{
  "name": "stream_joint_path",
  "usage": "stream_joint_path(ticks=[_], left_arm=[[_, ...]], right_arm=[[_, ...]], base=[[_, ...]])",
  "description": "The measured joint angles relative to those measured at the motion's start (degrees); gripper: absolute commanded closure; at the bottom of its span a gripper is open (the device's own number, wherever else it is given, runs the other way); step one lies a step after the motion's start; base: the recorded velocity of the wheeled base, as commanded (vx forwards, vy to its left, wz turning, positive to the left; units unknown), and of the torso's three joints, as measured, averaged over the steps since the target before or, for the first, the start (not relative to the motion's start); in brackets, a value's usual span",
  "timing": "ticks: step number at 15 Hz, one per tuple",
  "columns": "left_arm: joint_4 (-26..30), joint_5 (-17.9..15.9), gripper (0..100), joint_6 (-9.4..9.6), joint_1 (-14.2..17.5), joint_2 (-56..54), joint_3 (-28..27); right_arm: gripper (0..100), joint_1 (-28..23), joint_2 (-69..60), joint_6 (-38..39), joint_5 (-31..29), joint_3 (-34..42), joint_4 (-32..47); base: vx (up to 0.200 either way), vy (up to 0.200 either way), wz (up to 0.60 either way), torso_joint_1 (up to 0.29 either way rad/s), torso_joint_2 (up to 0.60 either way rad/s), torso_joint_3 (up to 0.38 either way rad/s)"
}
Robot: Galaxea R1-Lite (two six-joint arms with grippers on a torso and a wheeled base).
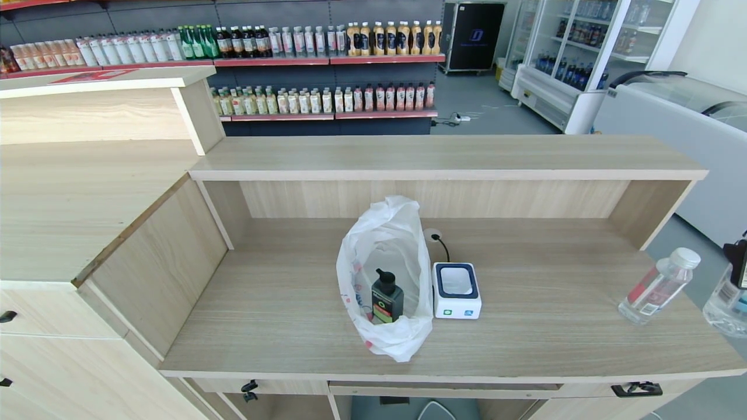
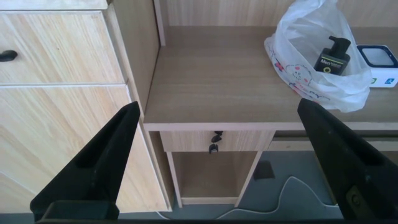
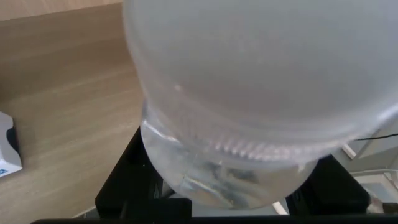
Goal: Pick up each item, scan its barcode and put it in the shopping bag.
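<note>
Small shop, checkout area. Wooden counter [image 1: 554, 332] carries a barcode scanner [image 1: 457, 290], with a white shopping bag [image 1: 382, 251] just left of it. Behind the scanner, red-edged shelves [image 1: 327, 59] lined with bottled drinks. Back right of it, glass-door drink fridges [image 1: 583, 46] and a chest freezer [image 1: 671, 111].

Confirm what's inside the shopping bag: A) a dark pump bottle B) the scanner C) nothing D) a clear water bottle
A: a dark pump bottle stands inside the white shopping bag. The scanner sits beside the bag on the counter, and the clear bottle lies out toward the counter's right end, with a second bottle at that edge.
</note>
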Motion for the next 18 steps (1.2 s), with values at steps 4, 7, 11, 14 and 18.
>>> stream_joint_path(ticks=[4, 7, 11, 14, 18], left_arm=[[0.0, 0.0, 0, 0.00, 0.0, 0.0, 0.0], [0.0, 0.0, 0, 0.00, 0.0, 0.0, 0.0], [0.0, 0.0, 0, 0.00, 0.0, 0.0, 0.0], [0.0, 0.0, 0, 0.00, 0.0, 0.0, 0.0], [0.0, 0.0, 0, 0.00, 0.0, 0.0, 0.0]], right_arm=[[100, -1.6, 4.8, -3.9, 3.0, -1.2, -2.6], [100, -3.6, 8.9, -14.4, 11.7, -2.3, -8.9], [100, -4.0, 13.6, -25.1, 22.6, -1.4, -15.0], [100, -4.5, 17.6, -29.6, 31.2, -0.2, -20.8], [100, -10.3, 22.9, -47.6, 55.9, -0.2, -23.3]], base=[[0.000, 0.000, 0.60, 0.001, 0.00, 0.000], [0.000, 0.000, 0.60, 0.001, 0.00, -0.001], [0.000, 0.000, 0.15, -0.001, 0.00, 0.001], [0.000, 0.000, 0.00, 0.000, 0.00, 0.000], [0.000, 0.000, 0.00, 0.000, 0.00, 0.000]])
